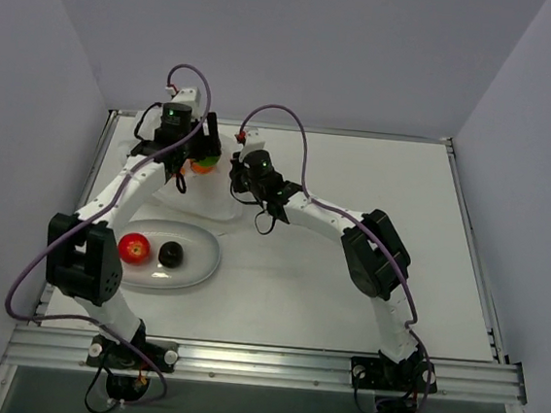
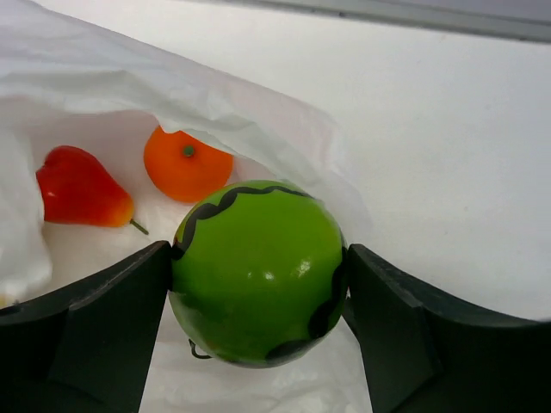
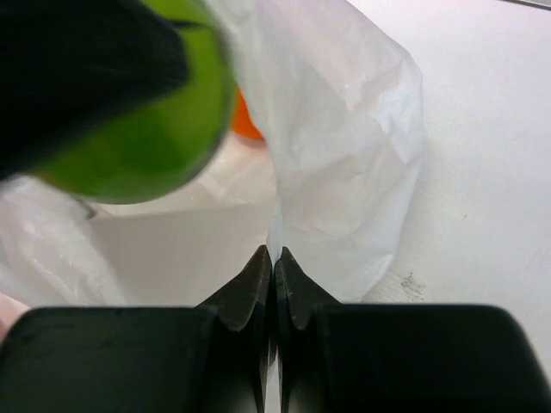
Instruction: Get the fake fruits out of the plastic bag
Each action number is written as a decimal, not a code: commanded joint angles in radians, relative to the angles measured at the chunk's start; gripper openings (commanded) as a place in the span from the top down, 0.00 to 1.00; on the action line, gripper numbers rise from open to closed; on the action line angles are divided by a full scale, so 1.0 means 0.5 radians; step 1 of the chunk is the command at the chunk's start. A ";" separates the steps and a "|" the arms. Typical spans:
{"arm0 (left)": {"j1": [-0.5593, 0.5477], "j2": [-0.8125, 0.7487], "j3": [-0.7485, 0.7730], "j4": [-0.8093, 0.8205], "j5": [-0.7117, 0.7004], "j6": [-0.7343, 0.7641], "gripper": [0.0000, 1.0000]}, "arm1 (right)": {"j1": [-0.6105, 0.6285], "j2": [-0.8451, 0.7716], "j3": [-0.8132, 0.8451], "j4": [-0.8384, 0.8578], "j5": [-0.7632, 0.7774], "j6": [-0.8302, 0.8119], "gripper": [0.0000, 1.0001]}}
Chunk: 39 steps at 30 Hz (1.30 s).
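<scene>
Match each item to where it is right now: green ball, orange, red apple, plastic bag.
Items:
1. green ball
2. orange
3. red apple
4. plastic bag

Places:
A. on the white plate
B. edge pinched by the shut right gripper
C. lying inside the bag
D. clamped between the fingers of the left gripper

Pairs: 1-D, 2-C, 3-A, 4-B

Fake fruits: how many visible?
5: red apple and dark fruit on the plate; green ball in left gripper; orange and red pear-shaped one in the plastic bag. More may hide there.
</scene>
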 commanded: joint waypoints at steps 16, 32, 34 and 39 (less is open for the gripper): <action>-0.075 -1.249 -1.085 -0.240 -0.151 -0.581 0.61 | -0.024 -0.127 -0.039 0.137 -0.052 0.075 1.00; -0.425 -1.098 -1.309 -0.384 -0.635 -0.645 0.38 | -0.014 -0.127 -0.011 0.107 -0.049 0.059 1.00; -0.431 -1.114 -1.288 -0.381 -0.654 -0.642 0.20 | -0.014 -0.130 -0.014 0.104 -0.049 0.056 1.00; -0.419 -1.077 -1.027 -0.412 -0.670 -0.550 0.15 | -0.014 -0.137 -0.020 0.104 -0.049 0.053 1.00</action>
